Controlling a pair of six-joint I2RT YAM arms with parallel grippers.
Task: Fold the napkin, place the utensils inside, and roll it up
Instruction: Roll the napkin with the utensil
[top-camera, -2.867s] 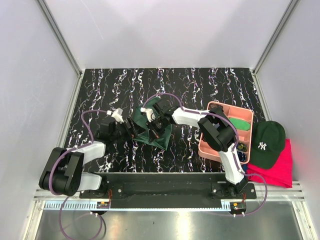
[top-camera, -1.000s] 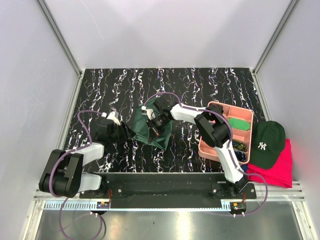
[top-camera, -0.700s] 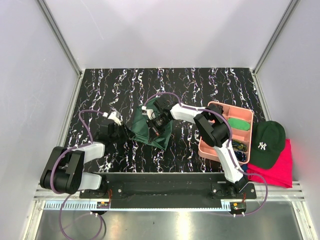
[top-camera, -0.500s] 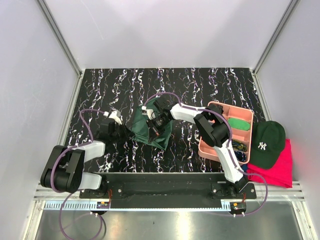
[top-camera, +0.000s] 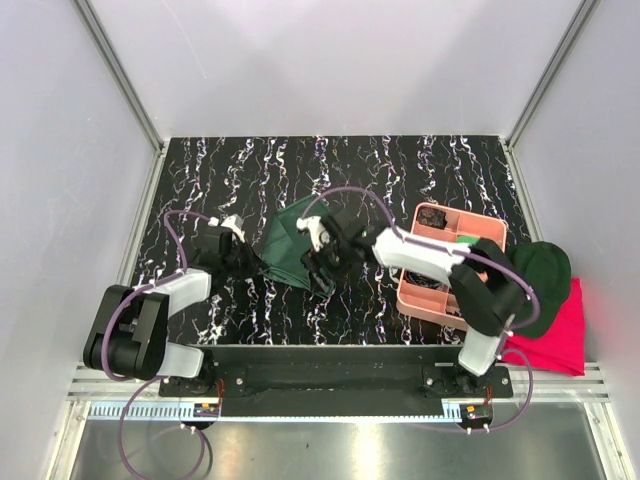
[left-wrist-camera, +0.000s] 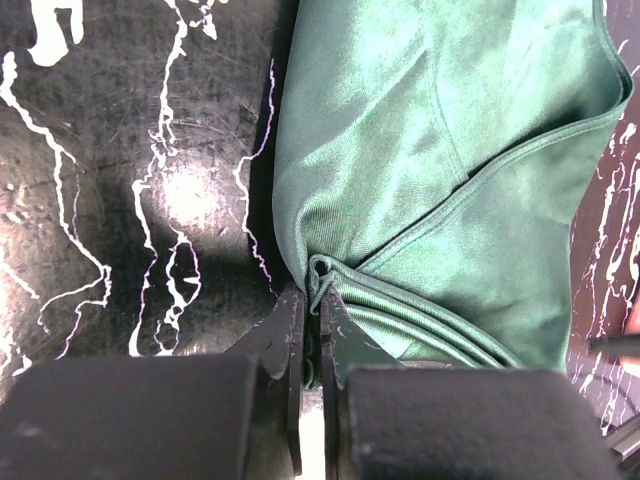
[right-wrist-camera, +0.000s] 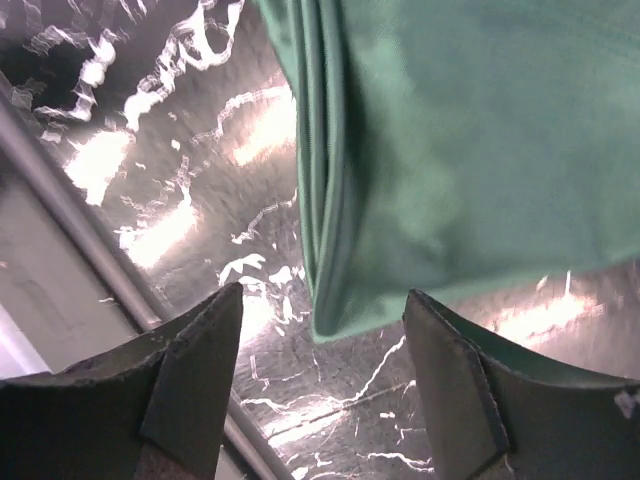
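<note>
- Left gripper (left-wrist-camera: 312, 300), at the left of the black marbled table (top-camera: 400, 170), has its jaws closed tight on the napkin's layered hem, pinching the edge low against the tabletop.
- The napkin (top-camera: 290, 240), a dark green cloth, lies bunched and partly folded between the two arms in the middle of the table, its layers uneven.
- Right gripper (right-wrist-camera: 325, 330) stands wide, holding nothing, with a free corner of the napkin between its fingers.
- To fold cleanly, the right jaws should probably close on that corner with every layer caught. Both arms can then draw the cloth taut, match hem to hem, and lay it flat.
- A loose pinch on either side would likely let a layer slip and skew the fold.
- Right of the napkin sits a pink tray (top-camera: 412, 300); the utensils cannot be picked out with certainty.
</note>
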